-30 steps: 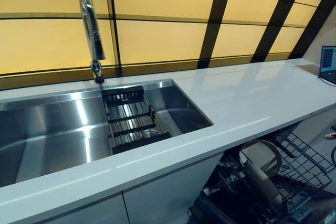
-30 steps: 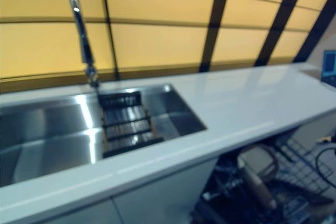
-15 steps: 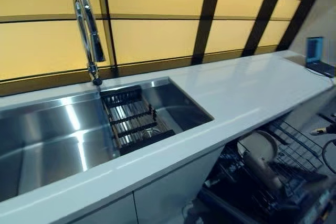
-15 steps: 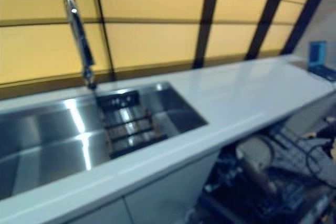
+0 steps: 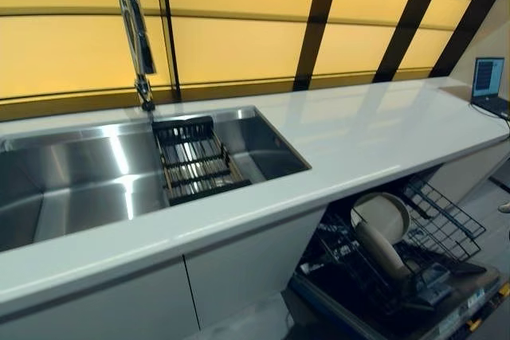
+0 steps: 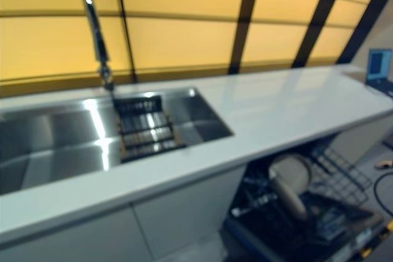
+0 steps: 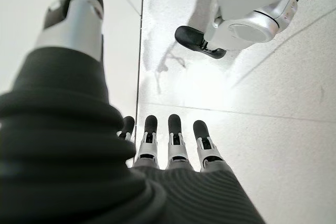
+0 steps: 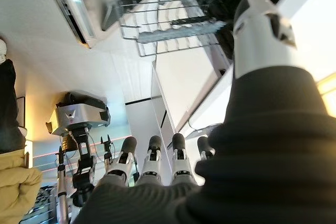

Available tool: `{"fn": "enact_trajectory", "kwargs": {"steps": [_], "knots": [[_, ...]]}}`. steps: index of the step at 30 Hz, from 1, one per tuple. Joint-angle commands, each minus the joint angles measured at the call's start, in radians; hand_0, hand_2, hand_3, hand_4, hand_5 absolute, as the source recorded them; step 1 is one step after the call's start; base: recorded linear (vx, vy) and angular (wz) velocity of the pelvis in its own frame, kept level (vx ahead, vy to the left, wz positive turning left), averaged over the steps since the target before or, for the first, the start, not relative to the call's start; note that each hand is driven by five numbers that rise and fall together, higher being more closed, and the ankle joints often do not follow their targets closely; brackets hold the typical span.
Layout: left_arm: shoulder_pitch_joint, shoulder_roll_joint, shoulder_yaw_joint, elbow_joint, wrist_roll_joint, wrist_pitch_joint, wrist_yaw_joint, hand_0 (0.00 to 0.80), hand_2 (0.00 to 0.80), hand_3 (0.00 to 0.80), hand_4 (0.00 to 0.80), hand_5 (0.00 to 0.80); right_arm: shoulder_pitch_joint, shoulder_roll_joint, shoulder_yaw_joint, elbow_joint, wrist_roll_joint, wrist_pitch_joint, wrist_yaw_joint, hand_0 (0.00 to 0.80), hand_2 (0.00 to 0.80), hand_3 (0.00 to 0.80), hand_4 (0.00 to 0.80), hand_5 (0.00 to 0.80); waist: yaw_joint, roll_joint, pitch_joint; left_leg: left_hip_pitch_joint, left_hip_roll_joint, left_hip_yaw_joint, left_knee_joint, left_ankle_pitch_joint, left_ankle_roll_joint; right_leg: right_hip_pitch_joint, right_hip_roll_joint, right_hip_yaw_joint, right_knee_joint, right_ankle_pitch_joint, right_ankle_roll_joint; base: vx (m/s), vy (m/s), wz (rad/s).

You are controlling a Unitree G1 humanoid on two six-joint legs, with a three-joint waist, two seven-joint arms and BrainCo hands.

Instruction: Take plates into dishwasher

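Note:
Two pale plates (image 5: 382,214) stand on edge in the dishwasher's pulled-out wire rack (image 5: 430,228), below the counter at the lower right. Neither hand shows in the eye views. In the left wrist view my left hand (image 7: 173,148) hangs over the pale floor with straight fingers and holds nothing. In the right wrist view my right hand (image 8: 152,163) has straight fingers and is empty, and the wire rack (image 8: 168,19) shows beyond it. I see no plates on the counter or in the sink.
A steel sink (image 5: 72,189) holds a dark drain rack (image 5: 195,163) under a tall tap (image 5: 135,29). The white counter (image 5: 358,133) runs right to a laptop (image 5: 488,81). The dishwasher door (image 5: 446,308) lies open. A person (image 8: 10,108) stands nearby.
The camera has shifted, so the sink and counter sit higher and more of the cabinet fronts shows. The plates and rack have not moved.

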Motion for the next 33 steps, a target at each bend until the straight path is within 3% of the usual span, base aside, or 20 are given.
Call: {"fn": "enact_trajectory", "kwargs": {"steps": [1,6,11,14,16,17,18,20,21,22,25,26,27,30,33], "knots": [[-0.042,0.001,-0.005,0.003,-0.031,-0.021,0.023,0.000,0.000,0.000,0.000,0.000,-0.035,-0.053,-0.020,-0.043,-0.025,-0.003,-0.036,0.000,0.000,0.000,0.000,0.000,0.014,-0.017,-0.028,-0.039,0.000,0.005,-0.003,-0.031,0.013,0.050,0.035,0.062,0.087,0.013,0.033,-0.154,-0.103,0.13],[-0.024,-0.013,-0.006,0.007,-0.018,0.001,0.024,0.000,0.000,0.000,0.000,0.000,0.019,-0.049,-0.063,-0.098,-0.023,0.056,-0.003,0.000,0.000,0.000,0.000,0.000,-0.010,0.003,-0.020,0.013,-0.001,-0.021,-0.101,0.019,-0.001,0.014,0.073,0.062,0.122,-0.008,0.002,-0.183,-0.121,0.03],[0.049,0.000,0.057,0.031,-0.043,-0.003,0.044,0.000,0.000,0.000,0.000,0.000,0.042,-0.029,-0.085,-0.062,-0.079,0.041,0.054,0.000,0.000,0.000,0.000,0.000,0.017,0.033,0.017,-0.105,0.025,-0.015,-0.123,0.122,-0.057,0.049,0.166,0.091,0.122,-0.070,-0.078,-0.164,-0.184,-0.01],[0.077,0.000,0.080,0.041,-0.047,-0.017,0.037,0.000,0.000,0.000,0.000,0.000,0.076,-0.017,-0.104,-0.027,-0.093,0.032,0.071,0.000,0.000,0.000,0.000,0.000,0.030,0.040,0.059,-0.168,0.018,-0.003,-0.124,0.122,-0.061,0.055,0.193,0.109,0.121,-0.050,-0.094,-0.197,-0.139,-0.06],[0.071,0.007,0.090,0.041,-0.053,-0.013,0.027,0.000,0.000,0.000,0.000,0.000,0.108,0.008,-0.112,-0.019,-0.090,0.037,0.068,0.000,0.000,0.000,0.000,0.000,0.018,0.046,0.072,-0.114,0.023,0.018,-0.101,0.107,-0.050,0.036,0.193,0.095,0.115,-0.031,-0.092,-0.266,-0.082,0.10],[0.061,0.010,0.091,0.039,-0.048,-0.010,0.020,0.000,0.000,0.000,0.000,0.000,0.134,0.023,-0.123,-0.019,-0.068,0.048,0.053,0.000,0.000,0.000,0.000,0.000,0.000,0.047,0.074,-0.084,0.040,0.055,-0.043,0.104,-0.047,0.023,0.184,0.072,0.109,-0.015,-0.090,-0.319,-0.069,0.32],[0.046,0.010,0.088,0.036,-0.051,-0.008,0.017,0.000,0.000,0.000,0.000,0.000,0.175,0.035,-0.150,-0.018,-0.027,0.055,0.030,0.000,0.000,0.000,0.000,0.000,-0.029,0.032,0.079,-0.057,0.056,0.090,0.048,0.060,-0.035,0.011,0.160,0.038,0.102,0.003,-0.089,-0.388,-0.061,0.43],[0.028,0.005,0.078,0.034,-0.068,-0.016,0.023,0.000,0.000,0.000,0.000,0.000,0.233,0.058,-0.193,-0.015,-0.002,0.041,0.009,0.000,0.000,0.000,0.000,0.000,-0.061,0.008,0.073,-0.007,0.057,0.089,0.130,-0.030,-0.009,-0.021,0.121,0.011,0.094,0.039,-0.079,-0.320,-0.022,0.61],[0.013,-0.005,0.073,0.032,-0.071,-0.028,0.026,0.000,0.000,0.000,0.000,0.000,0.295,0.079,-0.239,-0.013,-0.001,0.021,0.003,0.000,0.000,0.000,0.000,0.000,-0.096,-0.004,0.059,0.067,0.059,0.090,0.187,-0.088,0.004,-0.055,0.098,-0.006,0.085,0.069,-0.071,-0.353,-0.008,0.50],[0.000,-0.008,0.076,0.028,-0.052,-0.030,0.017,0.000,0.000,0.000,0.000,0.000,0.351,0.091,-0.274,-0.021,0.017,0.022,-0.003,0.000,0.000,0.000,0.000,0.000,-0.134,-0.006,0.041,0.149,0.066,0.099,0.218,-0.102,0.002,-0.091,0.091,-0.025,0.081,0.092,-0.072,-0.352,0.004,0.25],[-0.019,-0.013,0.072,0.018,-0.025,-0.034,-0.004,0.000,0.000,0.000,0.000,0.000,0.451,0.123,-0.339,-0.027,0.036,0.022,-0.023,0.000,0.000,0.000,0.000,0.000,-0.184,0.022,0.011,0.283,0.074,0.090,0.158,-0.120,-0.015,-0.139,0.102,-0.088,0.107,0.093,-0.078,-0.251,0.074,0.63],[-0.028,-0.017,0.052,0.009,-0.033,-0.029,-0.011,0.000,0.000,0.000,0.000,0.000,0.508,0.150,-0.370,-0.036,0.072,0.022,-0.048,0.000,0.000,0.000,0.000,0.000,-0.198,0.058,0.008,0.357,0.032,0.058,-0.016,-0.160,-0.022,-0.174,0.118,-0.127,0.148,0.087,-0.073,-0.217,0.120,1.07],[-0.032,-0.020,0.040,0.009,-0.034,-0.032,-0.017,0.000,0.000,0.000,0.000,0.000,0.532,0.167,-0.385,-0.042,0.084,0.035,-0.059,0.000,0.000,0.000,0.000,0.000,-0.198,0.066,0.010,0.349,0.005,0.045,-0.062,-0.170,-0.015,-0.188,0.118,-0.139,0.168,0.085,-0.070,-0.174,0.113,0.64],[-0.034,-0.026,0.025,0.014,-0.045,-0.040,-0.020,0.000,0.000,0.000,0.000,0.000,0.553,0.203,-0.398,-0.031,0.074,0.058,-0.052,0.000,0.000,0.000,0.000,0.000,-0.188,0.063,0.024,0.315,-0.030,0.006,-0.067,-0.177,0.005,-0.215,0.113,-0.129,0.179,0.102,-0.053,-0.190,0.025,0.77],[-0.031,-0.020,0.023,0.038,-0.056,-0.053,-0.028,0.000,0.000,0.000,0.000,0.000,0.511,0.204,-0.367,0.049,0.095,0.043,-0.065,0.000,0.000,0.000,0.000,0.000,-0.175,0.064,0.031,0.314,-0.035,0.009,-0.097,-0.166,0.013,-0.213,0.119,-0.111,0.154,0.116,-0.043,-0.181,0.029,0.32]]}}
